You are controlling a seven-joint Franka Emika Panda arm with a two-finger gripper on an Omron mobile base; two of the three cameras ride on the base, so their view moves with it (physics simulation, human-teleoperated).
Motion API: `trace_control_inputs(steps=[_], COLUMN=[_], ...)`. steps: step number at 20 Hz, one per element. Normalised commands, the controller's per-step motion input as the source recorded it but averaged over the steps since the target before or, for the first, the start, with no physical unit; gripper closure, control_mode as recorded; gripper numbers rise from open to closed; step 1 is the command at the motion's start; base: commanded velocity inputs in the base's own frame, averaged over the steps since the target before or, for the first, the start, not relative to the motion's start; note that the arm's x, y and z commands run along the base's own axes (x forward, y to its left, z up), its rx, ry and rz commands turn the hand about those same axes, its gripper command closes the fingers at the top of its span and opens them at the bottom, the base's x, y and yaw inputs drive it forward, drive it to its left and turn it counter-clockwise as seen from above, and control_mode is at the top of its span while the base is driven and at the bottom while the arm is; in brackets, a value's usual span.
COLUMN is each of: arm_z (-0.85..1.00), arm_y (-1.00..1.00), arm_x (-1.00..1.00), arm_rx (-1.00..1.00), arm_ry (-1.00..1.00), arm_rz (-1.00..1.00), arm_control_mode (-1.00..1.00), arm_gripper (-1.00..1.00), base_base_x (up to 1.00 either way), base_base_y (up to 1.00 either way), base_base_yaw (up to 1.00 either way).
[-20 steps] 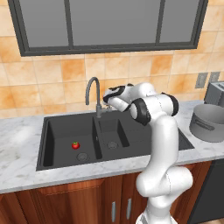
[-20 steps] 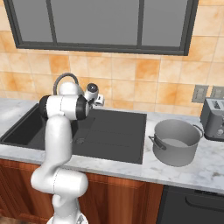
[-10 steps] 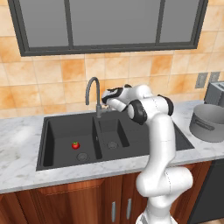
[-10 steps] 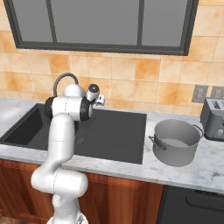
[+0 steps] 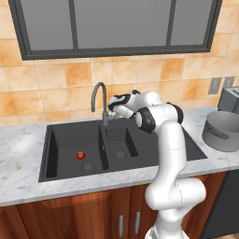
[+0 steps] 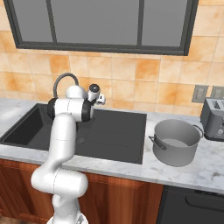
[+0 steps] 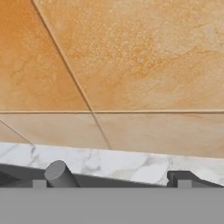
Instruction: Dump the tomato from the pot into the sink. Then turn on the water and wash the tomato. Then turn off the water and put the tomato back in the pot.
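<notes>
We find the gripper [image 5: 111, 109] open at the faucet [image 5: 99, 97], behind the sink [image 5: 70, 173]; tomato [image 5: 80, 155] alone in 1 basin.

tomato [image 5: 80, 154]: small, red, green top, lying on the floor of the sink's [image 5: 60, 172] wide left basin, just beside the round drain. sink: dark, 2 basins. pot [image 6: 175, 142]: grey metal, upright on the counter right of the sink.

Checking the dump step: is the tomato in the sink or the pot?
In the sink: the tomato lies in the wide basin; the pot stands upright, empty.
</notes>
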Motion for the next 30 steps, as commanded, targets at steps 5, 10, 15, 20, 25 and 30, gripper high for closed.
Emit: trace_control_inputs(steps=[5,10,15,20,25,30], arm_z=[-0.26,-0.21,-0.13,-0.06,-0.02,0.0], arm_y=[0.0,0.0,-0.03,-0.3,-0.66,-0.74], arm_x=[0.0,0.0,0.02,0.09,0.01,0.14], arm_rx=[0.0,0.0,0.0,0.0,0.0,0.0], arm_ry=[0.0,-0.01,-0.07,-0.05,-0.01,0.0], arm_rz=[0.0,-0.01,-0.02,-0.07,-0.16,-0.2], arm_control_mode=[-1.0,-1.0,-1.0,-1.0,-1.0,-1.0], arm_gripper=[1.0,1.0,1.0,1.0,1.0,1.0], base_base_x=[0.0,0.0,0.0,0.0,0.0,0.0], base_base_y=[0.0,0.0,0.0,0.0,0.0,0.0], base_base_yaw=[0.0,0.0,0.0,0.0,0.0,0.0])
